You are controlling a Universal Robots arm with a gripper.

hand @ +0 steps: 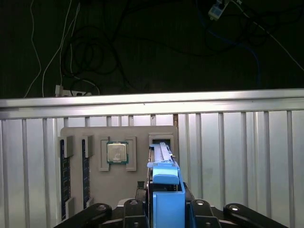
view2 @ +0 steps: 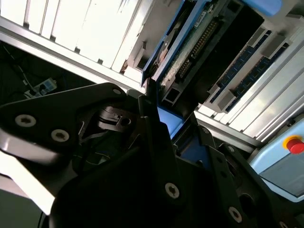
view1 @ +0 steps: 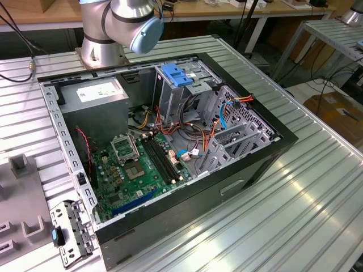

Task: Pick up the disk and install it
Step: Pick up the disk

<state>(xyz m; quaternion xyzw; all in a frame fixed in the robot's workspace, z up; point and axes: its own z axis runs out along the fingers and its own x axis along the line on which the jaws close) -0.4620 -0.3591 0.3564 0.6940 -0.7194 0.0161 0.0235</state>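
Between the two sides of the gripper [hand: 166,211], pinched by its blue carrier rails, the disk [hand: 164,164] stands on edge in the first wrist view, its long axis running straight ahead of the gripper above the grey parts tray [hand: 118,190] by the counter's [hand: 247,156] edge.

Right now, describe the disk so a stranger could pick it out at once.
In the first wrist view, start at the slatted table and the grey tray lying on it. Nearer the camera, the tool grips the disk, a thin slab seen edge-on. Its bright blue rails set it apart from the tray's square silver chip and dark memory sticks.
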